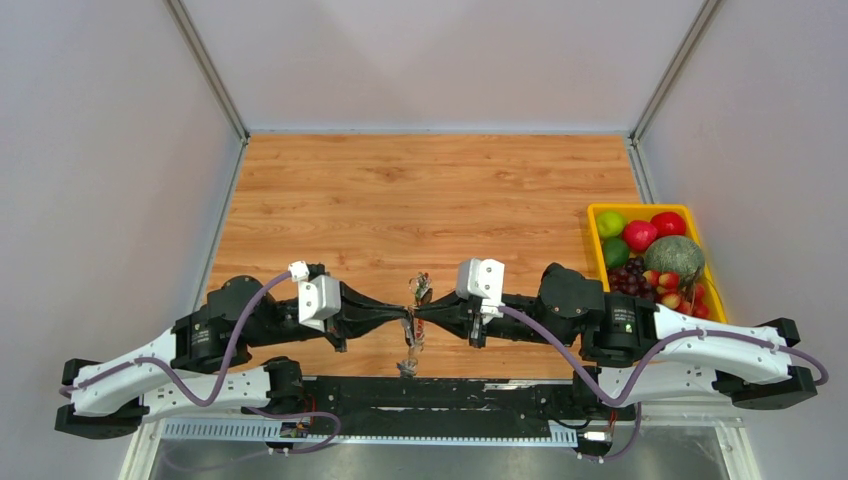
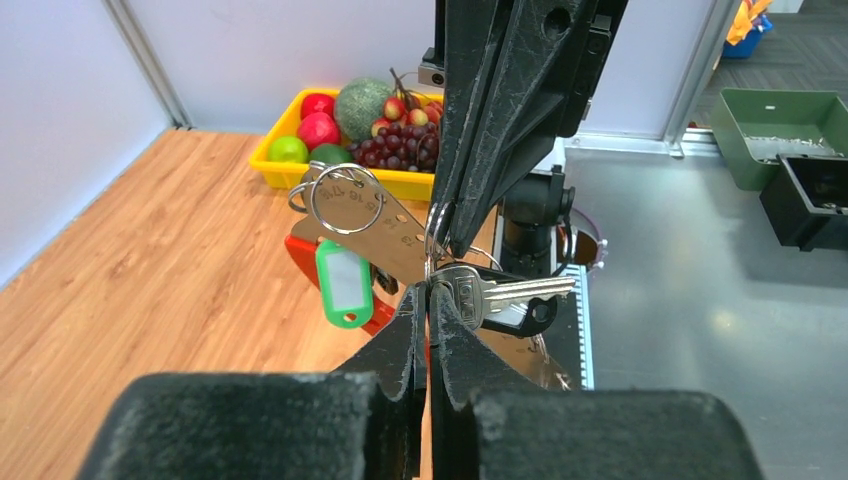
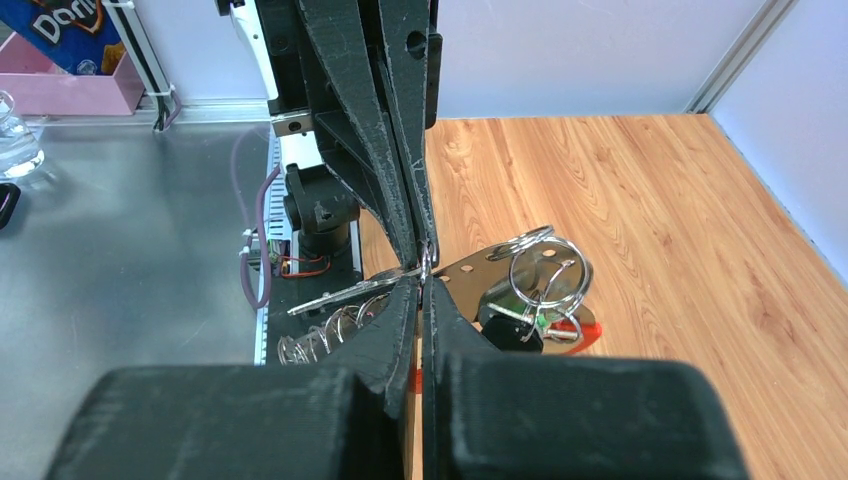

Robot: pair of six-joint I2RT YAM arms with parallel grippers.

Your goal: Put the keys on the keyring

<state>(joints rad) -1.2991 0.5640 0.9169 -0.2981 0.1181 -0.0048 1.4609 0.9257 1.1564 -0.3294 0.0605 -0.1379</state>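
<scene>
Now | left gripper (image 2: 428, 300) pinched shut at a silver key (image 2: 510, 292) head | right gripper (image 2: 443, 235) clamped on small split ring (image 2: 429, 240) | keyring (image 2: 343, 283) hangs between them, over table (image 1: 400, 200) near edge | threading underway, key not clearly on; other keys unseen

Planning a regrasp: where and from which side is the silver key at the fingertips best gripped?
Probably grip the silver key by its blade, from the table's near edge: it juts free and roughly level that way; the head is crowded by fingertips.
</scene>
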